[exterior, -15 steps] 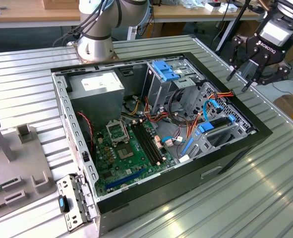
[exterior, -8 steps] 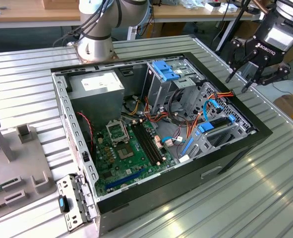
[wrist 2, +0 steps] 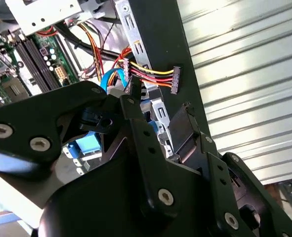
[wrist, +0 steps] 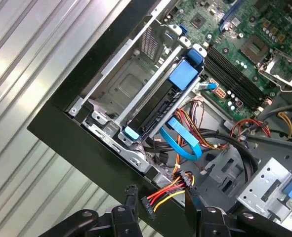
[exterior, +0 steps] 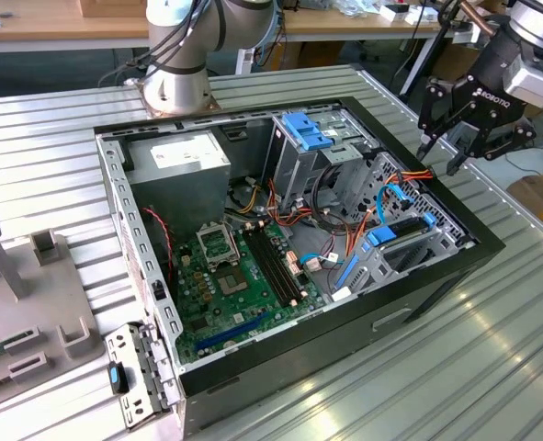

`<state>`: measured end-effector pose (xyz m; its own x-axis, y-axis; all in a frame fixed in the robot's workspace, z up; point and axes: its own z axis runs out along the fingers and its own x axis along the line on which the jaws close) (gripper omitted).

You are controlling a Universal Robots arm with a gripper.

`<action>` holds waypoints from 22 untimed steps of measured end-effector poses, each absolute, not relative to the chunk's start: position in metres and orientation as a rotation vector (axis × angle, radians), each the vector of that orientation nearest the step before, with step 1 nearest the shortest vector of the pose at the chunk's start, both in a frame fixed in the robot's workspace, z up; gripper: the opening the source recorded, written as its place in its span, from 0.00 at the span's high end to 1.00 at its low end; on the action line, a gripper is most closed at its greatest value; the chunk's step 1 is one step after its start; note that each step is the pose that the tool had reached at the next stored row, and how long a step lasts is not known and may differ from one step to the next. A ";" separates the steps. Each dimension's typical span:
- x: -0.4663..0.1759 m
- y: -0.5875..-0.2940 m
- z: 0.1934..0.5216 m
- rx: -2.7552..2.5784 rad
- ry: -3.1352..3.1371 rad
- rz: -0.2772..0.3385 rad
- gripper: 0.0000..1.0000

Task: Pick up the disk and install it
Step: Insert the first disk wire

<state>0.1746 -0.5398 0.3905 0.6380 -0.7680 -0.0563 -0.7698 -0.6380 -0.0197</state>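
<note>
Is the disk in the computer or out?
In: the disk sits in a metal slot inside the computer; the hand is open, empty.

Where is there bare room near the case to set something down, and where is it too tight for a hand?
Bare ribbed table runs along the case side on the exterior view's right, near the open gripper. Inside, the empty bay beside the disk is free. Cables crowd the space between the bays and motherboard.

Silver-grey arm (exterior: 175, 64) carries a black hand (exterior: 439, 157) with silver screws (wrist 2: 165, 196).
</note>
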 end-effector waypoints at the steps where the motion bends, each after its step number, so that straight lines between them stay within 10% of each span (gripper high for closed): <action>1: 0.175 -0.540 0.390 -2.809 1.309 0.066 0.49; 22: 0.178 -0.539 0.400 -2.810 1.309 0.066 0.49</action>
<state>0.1777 -0.5391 0.3999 0.6427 -0.7641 -0.0560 -0.7658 -0.6428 -0.0194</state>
